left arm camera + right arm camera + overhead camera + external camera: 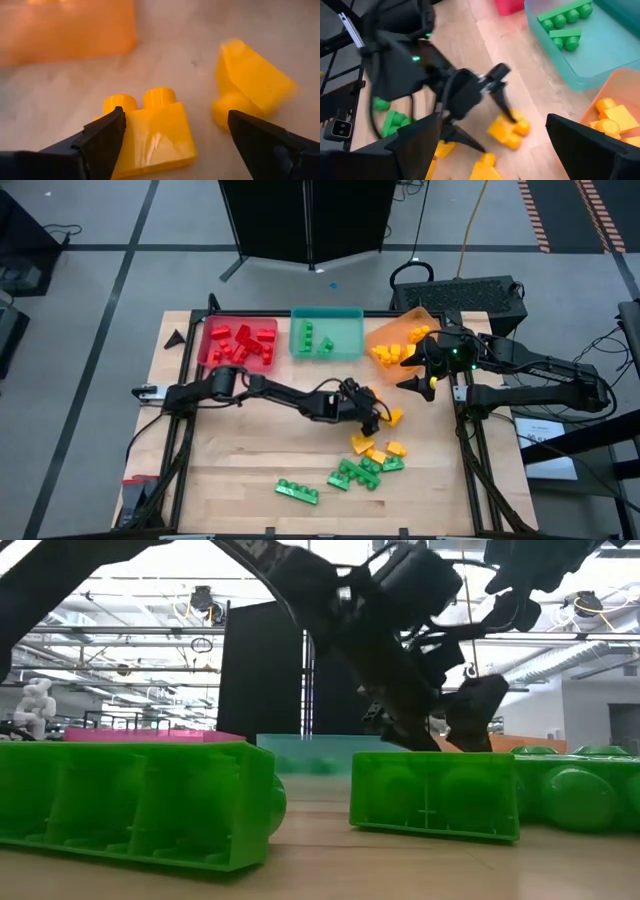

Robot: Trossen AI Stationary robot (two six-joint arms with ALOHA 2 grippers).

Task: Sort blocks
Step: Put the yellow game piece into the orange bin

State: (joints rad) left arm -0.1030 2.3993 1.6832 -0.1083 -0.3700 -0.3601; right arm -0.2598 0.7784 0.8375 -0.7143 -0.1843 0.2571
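The left tool (383,418) was down at mid-counter, its jaws standing wide around a yellow two-stud block (150,132) that lay flat between them, not yet gripped. A second yellow block (252,82) lay tipped just beside the near finger. The right tool (428,385) hung with its jaws spread wide and nothing in them, near the orange tray (395,332), close to the left arm's reach.

The chief risk was that the outer finger would catch the tipped neighbour as the jaws closed, shoving it away or wedging both pieces into one crooked pinch. A block seized off-centre might also twist out on the lift. The two arms stood near each other, so a carry toward the orange tray could brush the right one.

The remaining blocks, yellow (372,448) and green (352,474), lay clustered toward the near edge of the counter (240,470), apparently clear of the fingers, though the low view was too crowded to be sure. Open wood lay between the cluster and the red tray (212,355) and teal tray (345,350) along the far edge
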